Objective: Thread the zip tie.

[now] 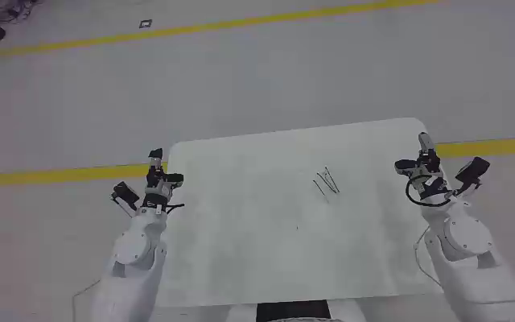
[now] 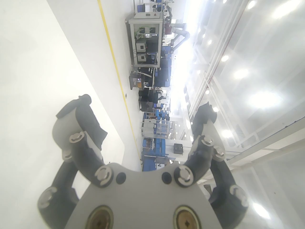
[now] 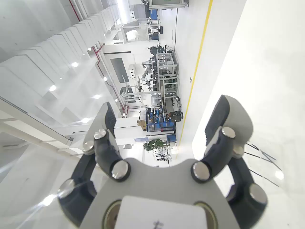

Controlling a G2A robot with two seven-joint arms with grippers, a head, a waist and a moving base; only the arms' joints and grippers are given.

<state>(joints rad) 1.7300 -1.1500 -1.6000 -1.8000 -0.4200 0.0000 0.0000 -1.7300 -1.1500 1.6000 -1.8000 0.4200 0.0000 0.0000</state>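
Observation:
Thin black zip ties [image 1: 326, 183] lie in a small loose bunch on the white table [image 1: 241, 241], right of its middle. They also show past one finger in the right wrist view, as zip ties [image 3: 262, 158] on the tabletop. My left gripper [image 1: 157, 165] stands at the table's left edge, open and empty, fingers wide apart in its own view, left gripper [image 2: 145, 110]. My right gripper [image 1: 420, 153] is beside the table's far right corner, also open and empty, right gripper [image 3: 164, 113]. Both are well away from the ties.
The table's edges and rounded far corners border grey floor with yellow lines [image 1: 217, 26]. Machine racks and shelving [image 2: 145, 41] stand far off in the hall behind.

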